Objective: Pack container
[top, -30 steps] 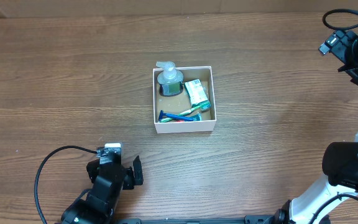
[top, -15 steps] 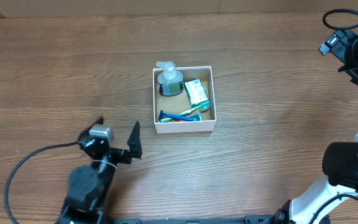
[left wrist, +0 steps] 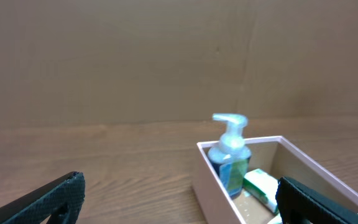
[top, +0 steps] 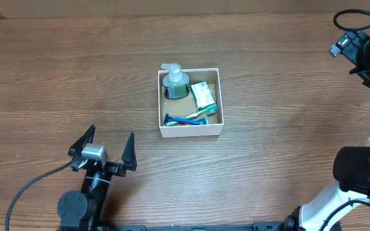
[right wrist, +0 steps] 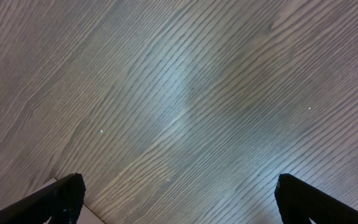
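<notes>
Overhead, one small square white-walled box with a brown cardboard floor (top: 191,131) sits mid-counter on the wood-grain counter (top: 56,64). Inside it stand one clear pump bottle of dark liquid (top: 175,82) at the far-left corner and one green-and-white packet (top: 203,95) beside it. Slim blue and green items (top: 186,119) lie along the near wall, their count unclear. Print on the labels is too small to read. The left tool (top: 110,138), fingers spread apart, is well apart from the box, near-left of it. The right tool (right wrist: 179,186), also spread, faces only bare wood.
</notes>
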Robot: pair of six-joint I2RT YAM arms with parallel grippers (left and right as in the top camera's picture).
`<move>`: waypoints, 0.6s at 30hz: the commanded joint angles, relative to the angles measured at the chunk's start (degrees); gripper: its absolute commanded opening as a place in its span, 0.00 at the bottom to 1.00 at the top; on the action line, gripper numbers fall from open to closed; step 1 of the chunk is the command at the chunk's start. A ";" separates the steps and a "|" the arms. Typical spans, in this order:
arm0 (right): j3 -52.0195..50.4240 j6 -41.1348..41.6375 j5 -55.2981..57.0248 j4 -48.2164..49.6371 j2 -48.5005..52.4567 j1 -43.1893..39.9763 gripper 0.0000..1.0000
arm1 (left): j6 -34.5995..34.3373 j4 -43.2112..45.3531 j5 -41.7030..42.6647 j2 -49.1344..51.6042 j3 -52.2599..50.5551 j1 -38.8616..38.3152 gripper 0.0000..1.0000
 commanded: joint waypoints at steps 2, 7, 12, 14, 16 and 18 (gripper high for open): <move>0.42 0.33 -0.07 0.15 -0.61 0.26 1.00 | -1.92 0.07 0.76 -4.35 -4.11 1.36 1.00; 0.44 0.33 -0.07 0.15 -0.61 0.26 1.00 | -1.90 0.02 -1.64 -4.37 -6.58 1.33 1.00; 0.44 0.33 -0.07 0.15 -0.61 0.26 1.00 | -1.88 -1.27 -4.52 -4.37 -8.63 1.38 1.00; 0.44 0.33 -0.07 0.15 -0.61 0.26 1.00 | -1.86 -1.46 -6.19 -4.39 -8.63 1.40 1.00; 0.42 0.33 -0.07 0.15 -0.61 0.26 1.00 | -1.79 -1.66 -8.26 -4.39 -8.63 1.40 1.00; 0.44 0.33 -0.07 0.15 -0.61 0.26 1.00 | -0.17 -1.66 -9.35 -4.39 -8.63 1.49 1.00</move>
